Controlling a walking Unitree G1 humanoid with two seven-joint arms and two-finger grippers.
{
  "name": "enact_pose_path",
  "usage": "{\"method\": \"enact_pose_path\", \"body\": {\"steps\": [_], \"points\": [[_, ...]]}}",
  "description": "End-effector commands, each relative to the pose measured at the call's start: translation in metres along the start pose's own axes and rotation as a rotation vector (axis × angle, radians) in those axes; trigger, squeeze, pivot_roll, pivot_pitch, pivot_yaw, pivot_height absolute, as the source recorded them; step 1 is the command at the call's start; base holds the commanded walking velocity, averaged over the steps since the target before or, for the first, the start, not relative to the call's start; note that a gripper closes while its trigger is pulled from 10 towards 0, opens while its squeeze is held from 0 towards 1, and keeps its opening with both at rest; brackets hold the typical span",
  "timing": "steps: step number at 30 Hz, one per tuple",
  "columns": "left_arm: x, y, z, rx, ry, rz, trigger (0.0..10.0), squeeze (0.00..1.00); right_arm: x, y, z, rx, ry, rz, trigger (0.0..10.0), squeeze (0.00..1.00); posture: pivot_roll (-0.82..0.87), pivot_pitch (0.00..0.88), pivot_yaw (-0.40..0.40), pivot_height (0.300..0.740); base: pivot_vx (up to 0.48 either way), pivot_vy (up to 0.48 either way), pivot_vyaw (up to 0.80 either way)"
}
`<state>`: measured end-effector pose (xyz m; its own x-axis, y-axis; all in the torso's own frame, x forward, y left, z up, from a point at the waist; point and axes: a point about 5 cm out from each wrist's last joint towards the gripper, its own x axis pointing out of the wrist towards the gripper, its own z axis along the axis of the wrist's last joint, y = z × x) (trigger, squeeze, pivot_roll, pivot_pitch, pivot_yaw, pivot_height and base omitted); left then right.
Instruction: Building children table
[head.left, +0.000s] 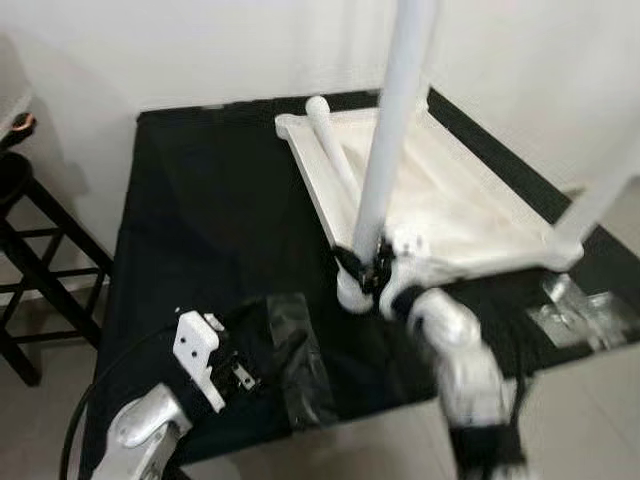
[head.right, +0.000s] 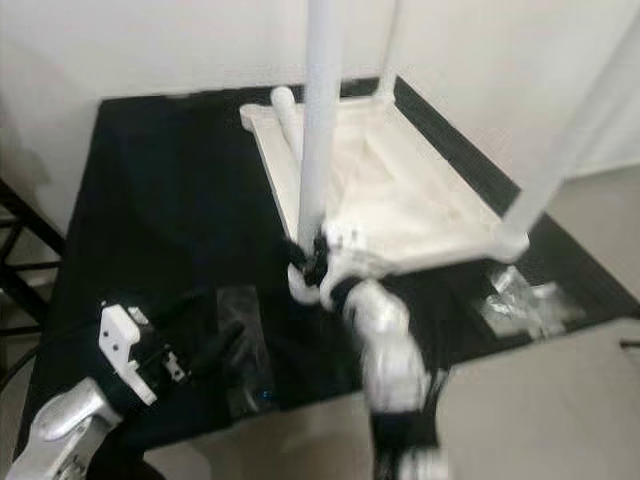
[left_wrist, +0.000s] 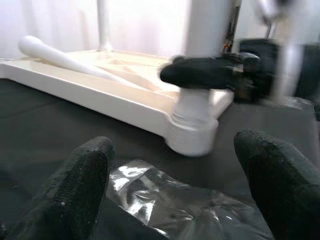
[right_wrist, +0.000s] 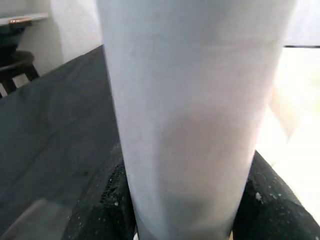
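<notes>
Left eye view, frame centre: your right gripper (head.left: 374, 268) is clamped on the upright white table leg (head.left: 392, 130) at the near corner of the upside-down tabletop (head.left: 450, 215). Lower left, your left gripper (left_wrist: 175, 200) hovers with fingers apart over a clear plastic bag (left_wrist: 165, 200) on the black cloth (head.left: 200, 220).

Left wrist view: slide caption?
Right pincer grips upright white leg at tabletop corner; left pincer open above plastic bag.

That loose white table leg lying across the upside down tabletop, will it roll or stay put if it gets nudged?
The loose leg is round and tapered, so it would probably roll, likely curving rather than going straight. It rests inside the upturned tabletop, whose raised rim may stop it. It looks rigid, and its smooth surface could be slippery to pinch.
</notes>
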<state>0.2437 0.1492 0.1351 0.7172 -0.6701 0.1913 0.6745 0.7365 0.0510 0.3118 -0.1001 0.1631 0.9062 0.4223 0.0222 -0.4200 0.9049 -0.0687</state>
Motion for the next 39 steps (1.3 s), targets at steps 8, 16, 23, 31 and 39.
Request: {"method": "enact_pose_path", "body": {"steps": [8, 16, 23, 31, 39], "points": [[0.003, 0.003, -0.002, -0.007, 0.008, -0.006, 10.0, 0.00, 0.003, 0.004, -0.032, -0.027, 0.210, 0.017, 0.0, 0.00, -0.07, 0.169, -0.010, 0.740, 0.000, 0.000, 0.00], [0.004, 0.003, -0.004, -0.010, 0.009, -0.010, 10.0, 0.00, 0.007, 0.008, 0.009, 0.039, 0.086, 0.339, 10.0, 1.00, -0.05, 0.153, 0.005, 0.740, 0.000, 0.000, 0.00], [0.006, 0.001, -0.004, -0.012, 0.005, -0.013, 10.0, 0.00, 0.023, -0.025, 0.050, -0.142, -0.009, 0.612, 10.0, 0.00, -0.04, 0.144, -0.013, 0.740, 0.000, 0.000, 0.00], [0.005, -0.002, -0.005, -0.006, 0.004, -0.005, 10.0, 0.00, 0.035, -0.037, 0.060, -0.172, 0.025, 0.740, 10.0, 0.00, -0.02, 0.139, -0.021, 0.740, 0.000, 0.000, 0.00], [0.004, -0.004, -0.006, -0.010, 0.004, -0.011, 10.0, 0.00, 0.044, -0.046, 0.062, -0.140, 0.053, 0.867, 0.0, 0.00, -0.01, 0.138, -0.026, 0.740, 0.000, 0.000, 0.00]]}}
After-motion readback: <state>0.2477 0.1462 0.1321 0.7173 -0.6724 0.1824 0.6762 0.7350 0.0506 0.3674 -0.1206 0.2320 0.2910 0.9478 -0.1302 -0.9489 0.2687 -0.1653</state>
